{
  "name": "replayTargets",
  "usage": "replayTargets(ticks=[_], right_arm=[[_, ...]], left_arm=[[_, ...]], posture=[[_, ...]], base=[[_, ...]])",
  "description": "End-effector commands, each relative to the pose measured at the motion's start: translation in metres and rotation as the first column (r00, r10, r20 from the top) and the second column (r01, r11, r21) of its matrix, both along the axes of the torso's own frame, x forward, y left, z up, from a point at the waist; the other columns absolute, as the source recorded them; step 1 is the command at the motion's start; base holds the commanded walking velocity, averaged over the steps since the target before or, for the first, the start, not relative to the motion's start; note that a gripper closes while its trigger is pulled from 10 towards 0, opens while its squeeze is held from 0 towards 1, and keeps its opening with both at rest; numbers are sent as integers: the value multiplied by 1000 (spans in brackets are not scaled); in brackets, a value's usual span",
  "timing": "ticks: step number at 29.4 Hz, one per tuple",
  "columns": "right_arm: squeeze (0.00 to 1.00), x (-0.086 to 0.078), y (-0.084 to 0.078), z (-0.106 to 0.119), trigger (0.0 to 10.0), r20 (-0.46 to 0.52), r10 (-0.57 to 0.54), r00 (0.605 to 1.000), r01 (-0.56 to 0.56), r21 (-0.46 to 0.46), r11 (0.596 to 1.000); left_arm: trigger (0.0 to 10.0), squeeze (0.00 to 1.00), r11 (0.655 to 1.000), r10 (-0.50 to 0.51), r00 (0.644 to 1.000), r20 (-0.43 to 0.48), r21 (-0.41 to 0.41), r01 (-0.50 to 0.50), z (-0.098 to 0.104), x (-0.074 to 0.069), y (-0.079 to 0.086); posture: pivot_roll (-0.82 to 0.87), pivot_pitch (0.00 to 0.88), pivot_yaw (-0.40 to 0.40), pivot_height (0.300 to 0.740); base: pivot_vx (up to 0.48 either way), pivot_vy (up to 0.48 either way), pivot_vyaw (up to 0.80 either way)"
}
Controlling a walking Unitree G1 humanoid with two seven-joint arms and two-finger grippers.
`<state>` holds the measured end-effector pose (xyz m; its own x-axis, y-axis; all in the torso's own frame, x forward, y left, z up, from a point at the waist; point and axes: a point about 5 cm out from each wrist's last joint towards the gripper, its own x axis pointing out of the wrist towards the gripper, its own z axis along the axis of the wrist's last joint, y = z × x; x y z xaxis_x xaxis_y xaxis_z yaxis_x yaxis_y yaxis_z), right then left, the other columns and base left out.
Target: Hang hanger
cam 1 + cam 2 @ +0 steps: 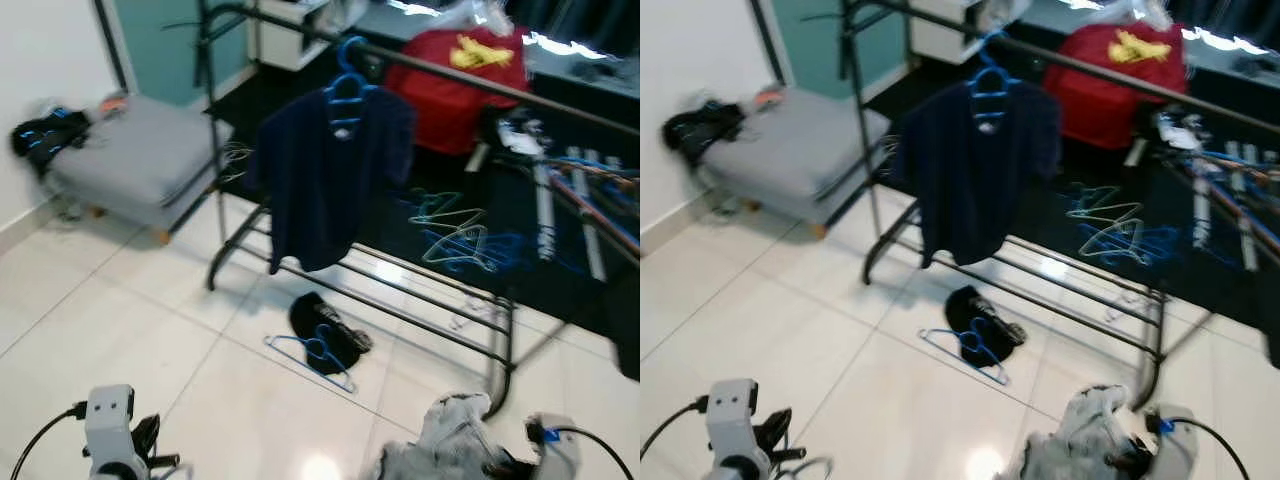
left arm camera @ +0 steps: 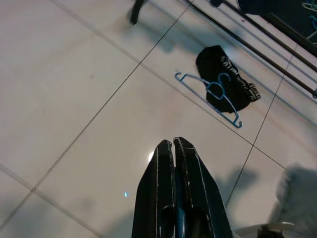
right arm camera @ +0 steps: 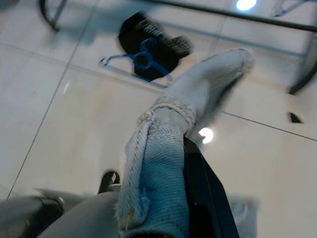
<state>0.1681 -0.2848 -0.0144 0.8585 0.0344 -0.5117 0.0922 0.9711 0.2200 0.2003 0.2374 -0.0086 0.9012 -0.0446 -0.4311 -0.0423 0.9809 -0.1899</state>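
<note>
- Left eye view: you have a black garment rack standing across the white tiled floor, its top rail running from upper left to right.
- A navy T-shirt hangs from that rail on a blue hanger.
- A second blue hanger on the floor lies in front of the rack's lower bars, partly over a black cloth.
- Behind the rack you see a dark rug with a heap of pale blue hangers, a red bag and some poles to the right.
- A grey cushion seat sits at the left by the wall, a black-and-blue object at its far end.
- The left gripper is low at the bottom left; the right gripper is at the bottom right under pale denim cloth.
- Left wrist view: the left gripper's fingers are pressed together, a thin blue strip showing in the slit between them; you cannot tell what it is. The floor hanger and black cloth lie well ahead.
- Right wrist view: the denim is draped over the right gripper's black finger and juts forward; you cannot tell how far its fingers are apart. The floor hanger lies beyond, blurred.
</note>
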Motion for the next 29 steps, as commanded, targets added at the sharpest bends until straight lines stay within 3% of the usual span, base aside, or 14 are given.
replayTargets(ticks=[1, 29], right_arm=[[0, -6, 0, -2, 10000, 0, -2, 1000, 2, 1, 1000], [0, -1, 4, -5, 10000, 17, 27, 999, -28, 16, 999]], left_arm=[[10000, 0, 999, 6, 1000, -24, -31, -7, -3, -2, -3], [10000, 0, 1000, -19, 1000, -19, -13, 18, -3, 0, -2]], posture=[[120, 160, -110, 740], [129, 181, -93, 740]], base=[[0, 0, 769], [0, 0, 764]])
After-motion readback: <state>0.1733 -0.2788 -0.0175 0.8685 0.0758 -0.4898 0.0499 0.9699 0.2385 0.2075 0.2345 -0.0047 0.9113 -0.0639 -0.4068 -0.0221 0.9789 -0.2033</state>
